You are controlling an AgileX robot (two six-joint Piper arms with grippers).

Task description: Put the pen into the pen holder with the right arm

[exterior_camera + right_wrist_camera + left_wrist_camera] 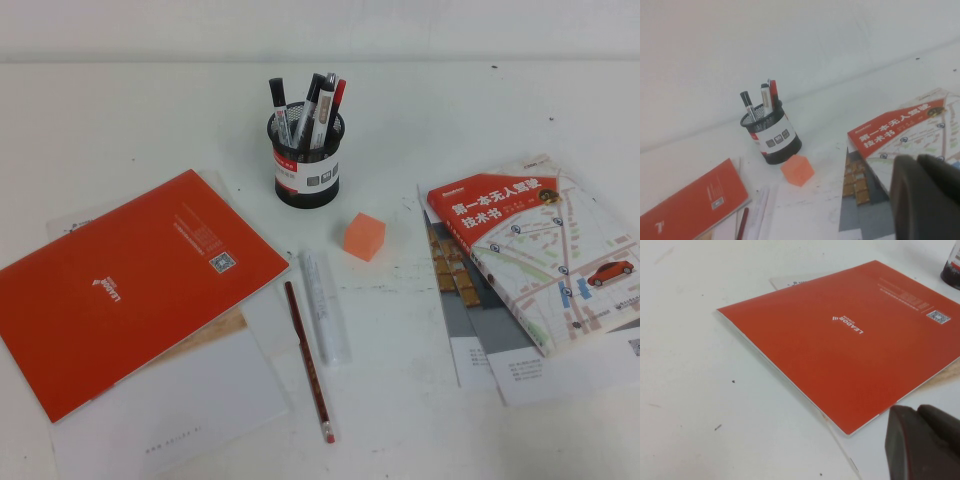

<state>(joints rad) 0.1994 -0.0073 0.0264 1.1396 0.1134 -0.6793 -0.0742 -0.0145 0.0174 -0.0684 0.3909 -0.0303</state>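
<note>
The whitish translucent pen (325, 305) lies on the table in front of the pen holder, beside a thin dark red pencil (308, 362). It also shows in the right wrist view (759, 212). The black mesh pen holder (307, 165) stands upright at the back centre with several markers in it; the right wrist view shows it too (771, 135). Neither arm shows in the high view. My right gripper (916, 162) is shut and empty, in front of the map book and well short of the pen. My left gripper (916, 412) is shut and empty, short of the orange notebook's near corner.
An orange cube (364, 236) sits between the pen holder and the map book (545, 245), which lies on papers at the right. An orange notebook (130, 285) lies on white sheets at the left. The table's back edge meets a white wall.
</note>
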